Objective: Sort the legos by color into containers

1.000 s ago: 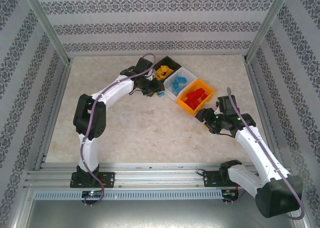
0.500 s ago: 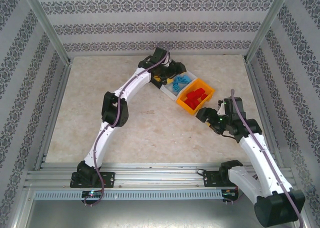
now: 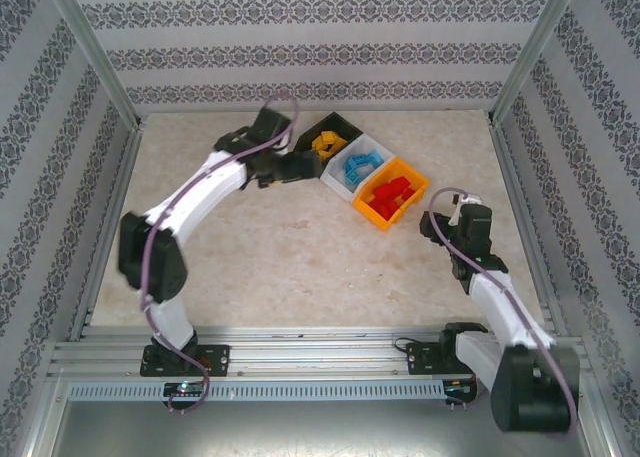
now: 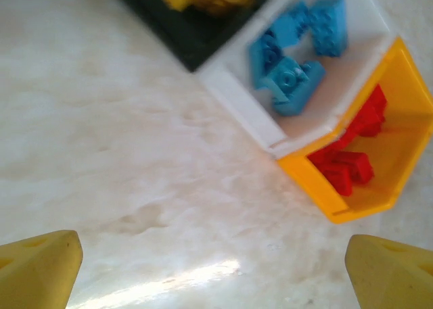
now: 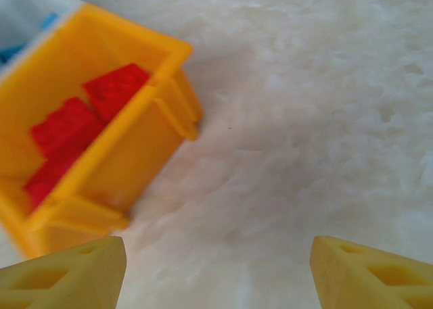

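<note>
Legos [image 3: 362, 164] sat sorted: blue in the white bin [image 4: 237, 103], yellow in the black bin [image 4: 189, 38] beside it, red in the orange bin [image 5: 128, 136] opposite; your left gripper [image 4: 213, 262] and right gripper [image 5: 216, 262] gaped empty.

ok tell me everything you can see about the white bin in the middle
The white bin is a small open-top rectangular box of smooth, glossy-looking plastic. It stands upright on the table, set diagonally. It is the middle of three in a row, its long sides flush against the black bin and the orange-yellow bin. Inside lie only blue legos, loosely piled.
</note>
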Controlling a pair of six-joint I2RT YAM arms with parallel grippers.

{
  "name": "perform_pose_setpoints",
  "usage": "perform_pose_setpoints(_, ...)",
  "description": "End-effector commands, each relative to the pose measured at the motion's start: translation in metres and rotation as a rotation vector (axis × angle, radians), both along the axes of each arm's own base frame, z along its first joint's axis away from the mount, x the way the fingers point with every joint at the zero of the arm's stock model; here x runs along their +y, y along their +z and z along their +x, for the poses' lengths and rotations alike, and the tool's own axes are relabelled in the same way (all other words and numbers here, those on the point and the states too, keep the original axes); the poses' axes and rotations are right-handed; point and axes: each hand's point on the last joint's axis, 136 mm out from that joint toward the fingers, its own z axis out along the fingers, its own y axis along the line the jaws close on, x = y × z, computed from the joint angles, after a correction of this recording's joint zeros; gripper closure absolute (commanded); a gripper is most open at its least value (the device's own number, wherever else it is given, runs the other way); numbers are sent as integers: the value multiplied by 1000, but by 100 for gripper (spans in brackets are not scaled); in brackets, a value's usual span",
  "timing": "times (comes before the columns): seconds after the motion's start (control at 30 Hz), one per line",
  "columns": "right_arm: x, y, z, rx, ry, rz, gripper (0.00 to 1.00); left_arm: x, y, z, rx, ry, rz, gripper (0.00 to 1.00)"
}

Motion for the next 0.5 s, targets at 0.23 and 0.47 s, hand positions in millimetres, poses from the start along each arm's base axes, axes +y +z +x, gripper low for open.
perform_pose_setpoints(0.23, 2, 22, 70, -277, 126, -124, 28, 196, -15, -50, -561, 372, 487, 0)
perform_pose_setpoints(0.47, 11, 3, 77, -331, 162, -168, 28, 260, -39, -80, -685, 515, 514, 0)
